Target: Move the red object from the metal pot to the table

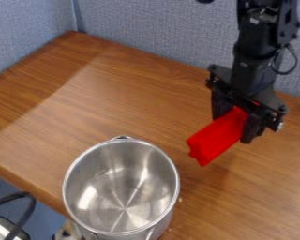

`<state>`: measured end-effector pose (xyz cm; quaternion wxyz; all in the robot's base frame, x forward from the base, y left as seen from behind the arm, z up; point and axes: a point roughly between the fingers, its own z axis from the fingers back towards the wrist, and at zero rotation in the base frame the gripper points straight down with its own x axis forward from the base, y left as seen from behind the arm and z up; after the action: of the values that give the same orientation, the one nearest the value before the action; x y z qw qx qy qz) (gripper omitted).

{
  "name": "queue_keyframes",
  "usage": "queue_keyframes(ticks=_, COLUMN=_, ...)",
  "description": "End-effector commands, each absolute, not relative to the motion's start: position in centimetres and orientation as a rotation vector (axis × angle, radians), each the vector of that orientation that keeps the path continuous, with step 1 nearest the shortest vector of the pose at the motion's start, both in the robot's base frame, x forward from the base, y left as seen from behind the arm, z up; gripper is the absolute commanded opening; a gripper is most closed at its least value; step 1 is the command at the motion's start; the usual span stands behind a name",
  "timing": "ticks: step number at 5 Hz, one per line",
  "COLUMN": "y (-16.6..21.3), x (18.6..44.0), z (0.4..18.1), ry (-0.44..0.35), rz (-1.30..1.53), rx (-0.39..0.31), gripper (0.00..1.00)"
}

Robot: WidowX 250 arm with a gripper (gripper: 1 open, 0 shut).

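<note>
Red object (217,140) hanging outside the metal pot (120,191).
Your jaws are clamping it, right of the pot, above the bench (78,84).

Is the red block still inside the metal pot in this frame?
No, the red block is gripped by the hand beside the metal pot, whose inside shows only bare steel.
</note>
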<state>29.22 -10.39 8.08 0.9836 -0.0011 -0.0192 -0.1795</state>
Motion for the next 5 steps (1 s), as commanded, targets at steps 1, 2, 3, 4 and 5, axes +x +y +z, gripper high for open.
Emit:
queue_keyframes(ticks=1, y=-9.6, x=29.8, z=9.7, ry=-0.123, rz=-0.381, rx=-0.020, gripper=0.00)
queue_keyframes(ticks=2, y=-8.9, x=29.9, z=9.1, ry=-0.125, rz=-0.416, rx=-0.024, gripper=1.00)
queue_keyframes(ticks=3, y=-8.4, x=29.9, z=8.4, ry=-0.121, rz=-0.469, rx=-0.027, gripper=1.00)
queue_keyframes(ticks=4, y=-8.0, x=29.8, z=8.1, ry=-0.106, rz=-0.521, rx=-0.026, gripper=1.00)
queue_keyframes(ticks=5, y=-8.0, x=29.8, z=7.2, ry=-0.094, rz=-0.532, rx=-0.024, gripper=1.00)
